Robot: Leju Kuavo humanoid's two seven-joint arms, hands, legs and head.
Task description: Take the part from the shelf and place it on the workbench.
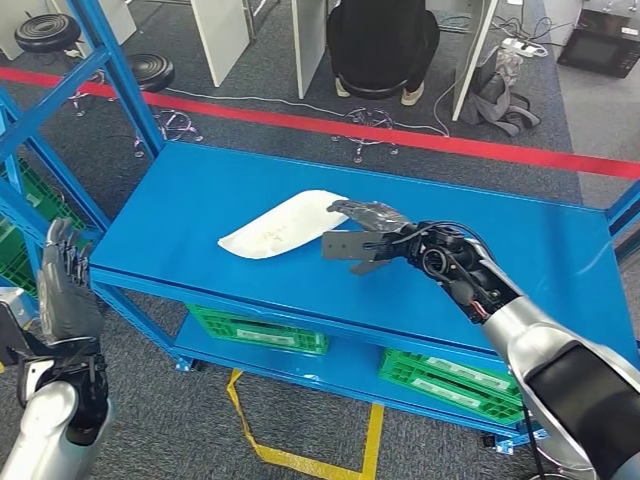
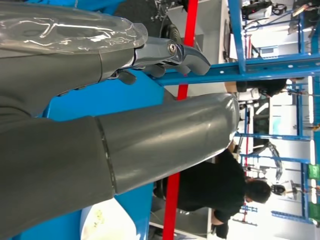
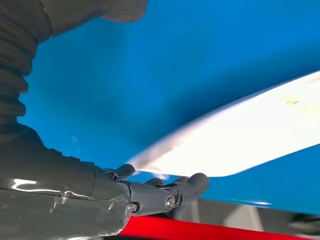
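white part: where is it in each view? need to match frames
Head view: white part lies flat mid-shelf, right hand at its right end.
Left wrist view: a sliver at the picture's lower edge.
Right wrist view: bright band beyond the fingers.
Shared landmark: blue shelf top.

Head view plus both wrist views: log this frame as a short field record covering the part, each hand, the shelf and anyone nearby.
part: flat white part lying on the top level of the blue shelf
right hand: right hand reached over the shelf, fingers at the part's right end; no grip can be confirmed
left hand: left hand raised beside the shelf's left end, holding nothing, fingers apart
lower shelf: green crates
person: person in dark clothes seated beyond the red floor line
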